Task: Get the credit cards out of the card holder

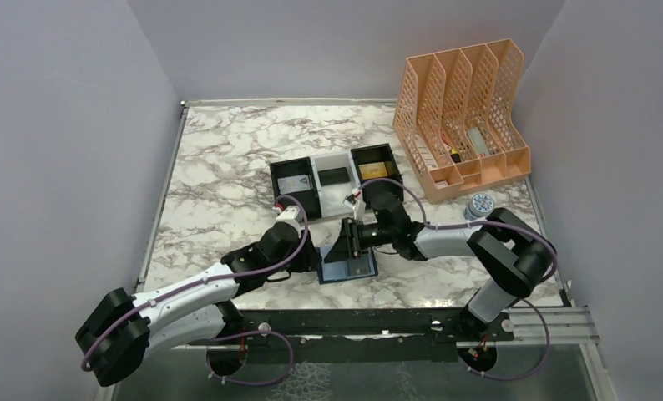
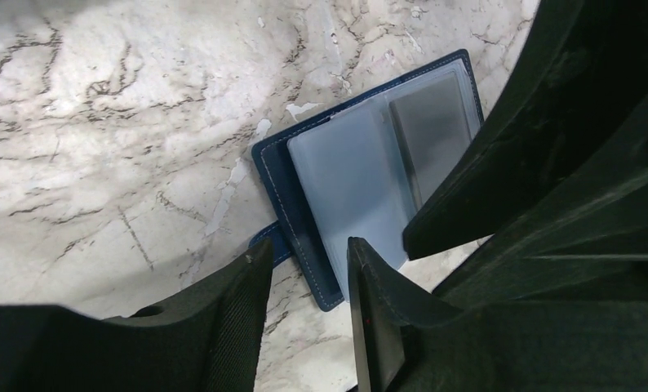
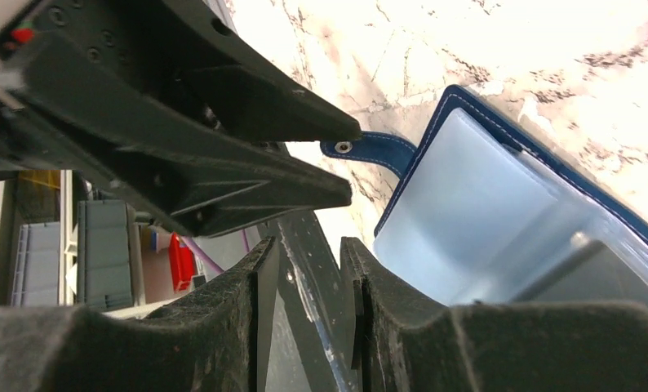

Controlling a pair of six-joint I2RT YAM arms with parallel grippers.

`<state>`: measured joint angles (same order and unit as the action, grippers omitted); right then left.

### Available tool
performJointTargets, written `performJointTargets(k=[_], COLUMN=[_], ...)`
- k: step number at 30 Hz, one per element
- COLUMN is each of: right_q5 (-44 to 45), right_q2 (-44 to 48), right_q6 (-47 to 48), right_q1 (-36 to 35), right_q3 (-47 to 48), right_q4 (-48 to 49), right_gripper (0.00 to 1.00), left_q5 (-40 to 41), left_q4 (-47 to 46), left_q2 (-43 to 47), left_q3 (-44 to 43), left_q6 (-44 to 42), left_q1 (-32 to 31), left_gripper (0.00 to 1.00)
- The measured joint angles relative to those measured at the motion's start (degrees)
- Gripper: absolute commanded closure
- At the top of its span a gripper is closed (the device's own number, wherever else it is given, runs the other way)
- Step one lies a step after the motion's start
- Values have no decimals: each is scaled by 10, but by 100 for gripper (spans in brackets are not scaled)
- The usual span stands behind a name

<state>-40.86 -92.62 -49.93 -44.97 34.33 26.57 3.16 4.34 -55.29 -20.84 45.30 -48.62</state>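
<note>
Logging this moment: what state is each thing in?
card holder: open, one flap lifted
silver card: out, in tray, left compartment
dark card: out, middle compartment
gold card: out, right compartment
left end effector: open, empty
right end effector: part open above card holder

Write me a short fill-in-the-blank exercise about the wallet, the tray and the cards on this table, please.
1. The card holder lies ___ on the marble table.
2. Seen from above, the gold-yellow card lies in the tray's ___ compartment.
3. The dark card lies in the ___ compartment.
4. The silver-grey card lies in the ___ compartment.
Missing words: open; right; middle; left.
</note>
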Motion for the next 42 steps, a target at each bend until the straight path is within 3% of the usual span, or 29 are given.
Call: performJointTargets(k=[7,14,19,32,42], right_q5=[24,232,334,337,314], right_q2=[0,182,213,199,167], right_q6=[10,50,73,74,74], right_q1=[-19,-21,-19,-19,-19], right_q3=[2,-25,-36,-63,-63], right_q4=[-25,-166,-253,-299,-284], right_gripper=[65,63,63,63,64], left_q5=[15,-12,-46,-59,-59], left_q4=[26,-3,-41,-51,-51], left_q2=[37,43,1,-101,-111], left_q3=[3,4,-1,-23,-20], left_q6=[9,1,-13,-28,-28], left_q1=[-1,-2,-2,-3,-3], left_gripper=[48,46,45,48,66])
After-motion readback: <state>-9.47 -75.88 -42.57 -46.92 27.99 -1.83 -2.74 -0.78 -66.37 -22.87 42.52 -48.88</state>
